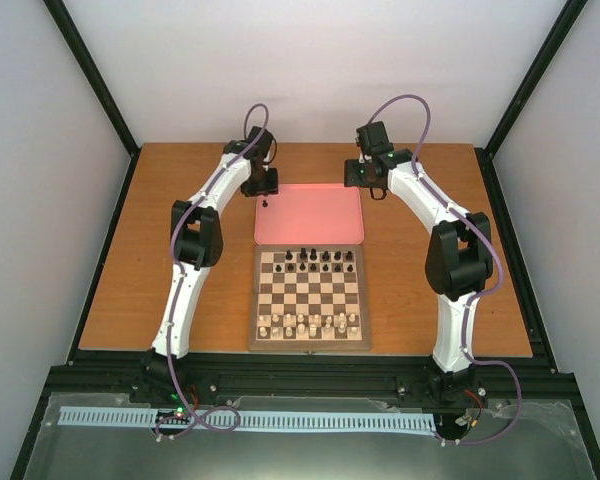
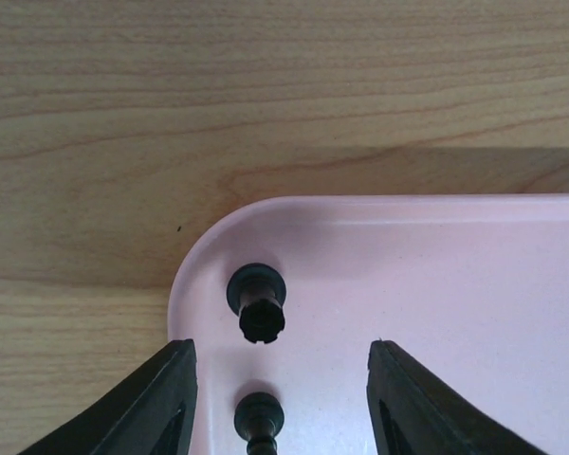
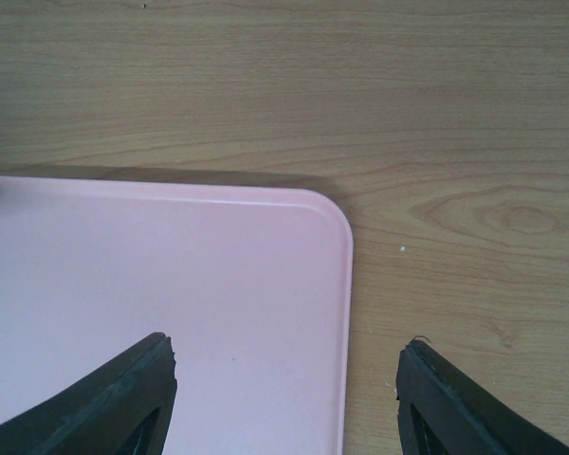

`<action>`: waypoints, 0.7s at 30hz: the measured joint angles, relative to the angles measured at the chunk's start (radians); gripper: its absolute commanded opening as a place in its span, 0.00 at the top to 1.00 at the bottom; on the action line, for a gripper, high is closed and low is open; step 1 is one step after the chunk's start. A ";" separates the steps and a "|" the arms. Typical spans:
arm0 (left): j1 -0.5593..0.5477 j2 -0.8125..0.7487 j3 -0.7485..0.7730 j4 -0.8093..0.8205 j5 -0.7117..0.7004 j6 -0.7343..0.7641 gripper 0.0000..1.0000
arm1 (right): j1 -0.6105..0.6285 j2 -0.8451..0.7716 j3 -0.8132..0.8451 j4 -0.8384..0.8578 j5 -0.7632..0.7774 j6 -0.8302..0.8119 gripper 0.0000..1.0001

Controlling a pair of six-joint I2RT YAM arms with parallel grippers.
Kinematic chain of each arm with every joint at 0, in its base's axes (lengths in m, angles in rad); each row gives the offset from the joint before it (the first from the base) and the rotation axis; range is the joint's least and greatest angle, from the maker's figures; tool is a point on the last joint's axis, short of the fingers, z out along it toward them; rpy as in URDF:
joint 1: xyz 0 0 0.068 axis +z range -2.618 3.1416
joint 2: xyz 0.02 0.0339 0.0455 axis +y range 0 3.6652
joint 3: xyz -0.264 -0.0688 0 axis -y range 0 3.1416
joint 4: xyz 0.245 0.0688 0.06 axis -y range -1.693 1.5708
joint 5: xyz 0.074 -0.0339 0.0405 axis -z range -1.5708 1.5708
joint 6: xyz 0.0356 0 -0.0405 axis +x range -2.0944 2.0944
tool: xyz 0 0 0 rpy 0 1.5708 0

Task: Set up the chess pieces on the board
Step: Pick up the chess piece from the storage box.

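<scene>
Glossy black pieces [image 2: 257,303] sit on the smooth, round-cornered pink tray [image 2: 455,275] (wood-grain table [image 2: 266,95] beneath); left gripper [image 2: 280,389] and right gripper [image 3: 284,379] spread wide, empty.

The top external view looks down from high above and behind the arm bases, taking in the whole counter [image 1: 130,260], the board [image 1: 310,295] and the pink tray [image 1: 310,215] beyond it. The left wrist camera faces steeply down, very close over the tray's far-left corner. The right wrist camera does likewise over its far-right corner. All three share the tray.
</scene>
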 measured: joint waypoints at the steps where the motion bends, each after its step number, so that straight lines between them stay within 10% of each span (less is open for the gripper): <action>1: 0.000 0.004 0.003 0.000 -0.001 0.001 0.51 | 0.000 0.000 0.000 -0.002 -0.001 -0.001 0.36; 21: 0.000 0.068 0.061 0.015 -0.034 0.016 0.69 | -0.004 0.010 0.026 -0.045 -0.007 -0.030 0.36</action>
